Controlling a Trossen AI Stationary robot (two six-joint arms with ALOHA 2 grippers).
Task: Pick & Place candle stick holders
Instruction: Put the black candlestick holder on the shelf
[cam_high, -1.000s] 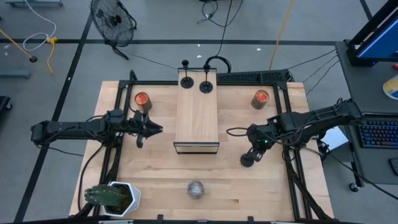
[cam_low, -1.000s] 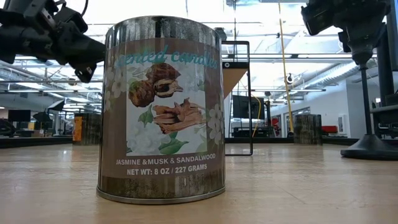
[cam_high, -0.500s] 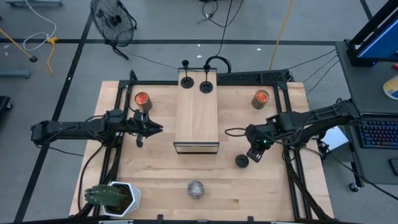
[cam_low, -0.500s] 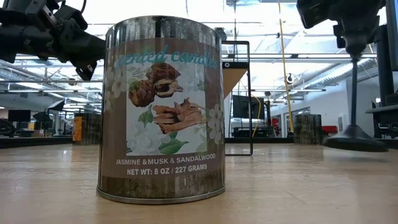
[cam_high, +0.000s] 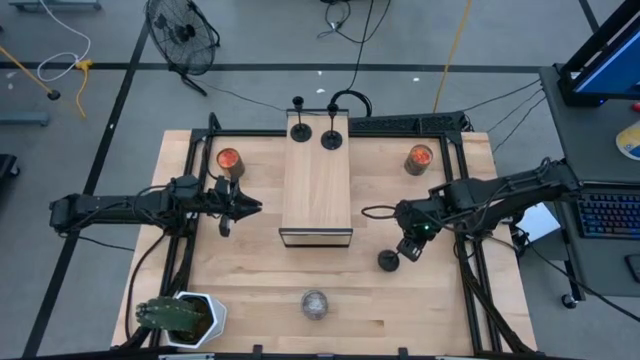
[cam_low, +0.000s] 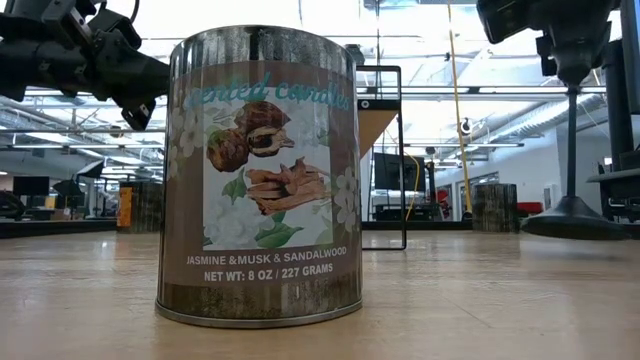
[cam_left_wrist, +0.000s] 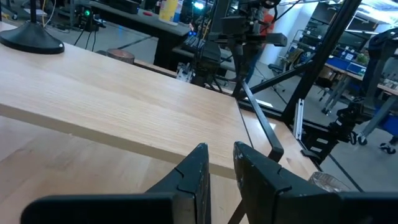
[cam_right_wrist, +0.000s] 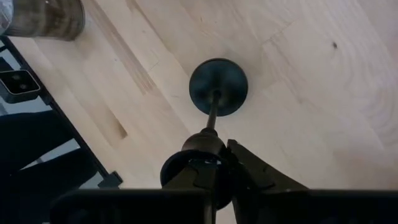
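Right wrist view: holder (cam_right_wrist: 217, 87) in right hand (cam_right_wrist: 214, 163) (stem clamped).

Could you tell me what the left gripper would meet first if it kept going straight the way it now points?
Most likely the long side of the wooden block: the left gripper points right at it, nothing between, though height is hard to judge.

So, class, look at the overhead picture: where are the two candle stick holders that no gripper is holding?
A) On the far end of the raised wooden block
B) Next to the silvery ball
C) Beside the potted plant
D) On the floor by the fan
A: both free candle stick holders stand on the far end of the wooden block, while the right gripper grips the third holder by its stem.
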